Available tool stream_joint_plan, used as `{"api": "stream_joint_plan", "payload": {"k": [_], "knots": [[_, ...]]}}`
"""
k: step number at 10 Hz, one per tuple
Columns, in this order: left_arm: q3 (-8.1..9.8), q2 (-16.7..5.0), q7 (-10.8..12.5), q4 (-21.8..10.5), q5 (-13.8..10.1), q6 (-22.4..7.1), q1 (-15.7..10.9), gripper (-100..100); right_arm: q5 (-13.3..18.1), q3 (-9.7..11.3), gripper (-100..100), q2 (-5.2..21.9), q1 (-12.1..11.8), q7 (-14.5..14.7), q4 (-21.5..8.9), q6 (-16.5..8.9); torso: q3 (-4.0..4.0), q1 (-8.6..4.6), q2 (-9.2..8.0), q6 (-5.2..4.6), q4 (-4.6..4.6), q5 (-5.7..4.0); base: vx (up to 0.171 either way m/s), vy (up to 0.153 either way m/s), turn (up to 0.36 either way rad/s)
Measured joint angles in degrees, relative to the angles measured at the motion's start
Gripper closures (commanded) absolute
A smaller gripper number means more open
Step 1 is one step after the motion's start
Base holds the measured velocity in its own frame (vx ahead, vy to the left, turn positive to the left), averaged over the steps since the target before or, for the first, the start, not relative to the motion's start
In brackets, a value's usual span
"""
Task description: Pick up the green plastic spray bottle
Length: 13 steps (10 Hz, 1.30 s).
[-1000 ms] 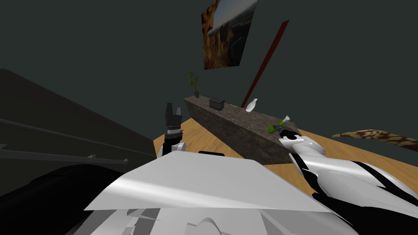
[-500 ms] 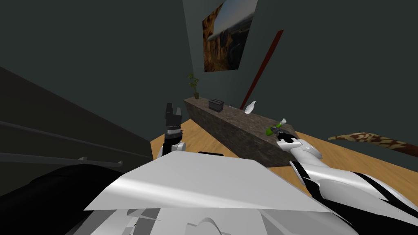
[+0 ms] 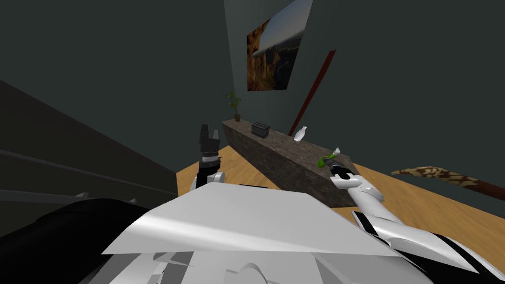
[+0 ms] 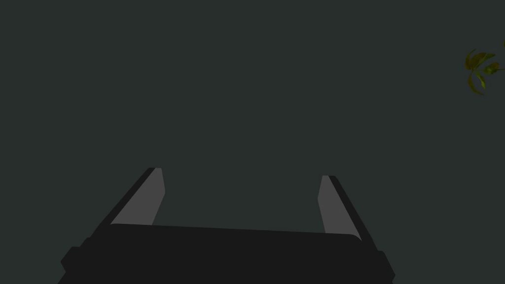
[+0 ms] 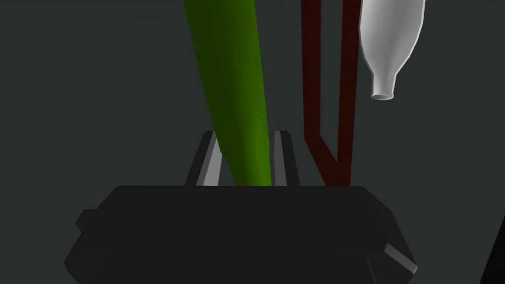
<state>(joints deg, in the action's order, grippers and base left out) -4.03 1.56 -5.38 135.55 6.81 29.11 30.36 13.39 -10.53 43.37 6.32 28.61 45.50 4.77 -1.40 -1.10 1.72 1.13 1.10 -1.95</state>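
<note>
No writing, number, brand or sign can be read anywhere. The smooth green spray bottle (image 5: 229,74) pinched in the right gripper (image 5: 246,134) has a plain surface, and the framed landscape picture (image 3: 273,49) on the wall beyond it carries no legible caption.

I face what seems a home's sitting room: landscape picture (image 3: 273,52), potted plant (image 3: 234,105), long stone counter (image 3: 288,160), wooden floor (image 3: 444,209).

Bare counter (image 3: 313,147) between bottle (image 3: 324,161) and white vase (image 3: 300,133) (dark box (image 3: 260,129) beyond)
</note>
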Motion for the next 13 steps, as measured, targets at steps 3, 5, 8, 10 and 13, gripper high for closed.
{"api": "stream_joint_plan", "payload": {"k": [3,5,8,10,13], "knots": [[0.0,0.0,0.0,0.0,0.0,0.0,-0.01,0,0.17,-0.46,100,-0.45,-4.32,0.0,4.05,0.8,-0.07,0.01,-0.18,-0.02,0.3,-0.58,0.019,-0.012,0.021],[0.0,0.0,0.0,0.0,0.0,0.0,0.0,0,1.27,-2.77,100,-3.11,-6.62,-0.51,6.43,-0.17,-0.4,-0.35,0.27,0.08,0.54,-0.99,0.078,-0.038,0.016],[0.0,0.0,0.0,0.0,0.0,0.0,-0.01,0,1.34,-3.19,100,-3.75,-11.41,-0.69,11.68,-0.49,-0.43,-0.45,0.16,0.03,0.7,-1.33,0.026,-0.016,0.017],[0.0,0.0,0.0,0.0,0.0,0.0,0.0,0,2.04,-5.11,100,-5.86,-14.54,-1.68,14.94,-1.86,-0.66,-0.82,0.52,0.0,0.83,-1.53,0.082,-0.043,0.017],[0.0,0.0,0.0,0.0,0.0,0.0,-0.01,0,2.06,-5.49,100,-6.28,-19.7,-1.98,21.03,-2.56,-0.56,-0.77,0.26,-0.03,0.85,-1.66,0.023,-0.008,0.016]]}}
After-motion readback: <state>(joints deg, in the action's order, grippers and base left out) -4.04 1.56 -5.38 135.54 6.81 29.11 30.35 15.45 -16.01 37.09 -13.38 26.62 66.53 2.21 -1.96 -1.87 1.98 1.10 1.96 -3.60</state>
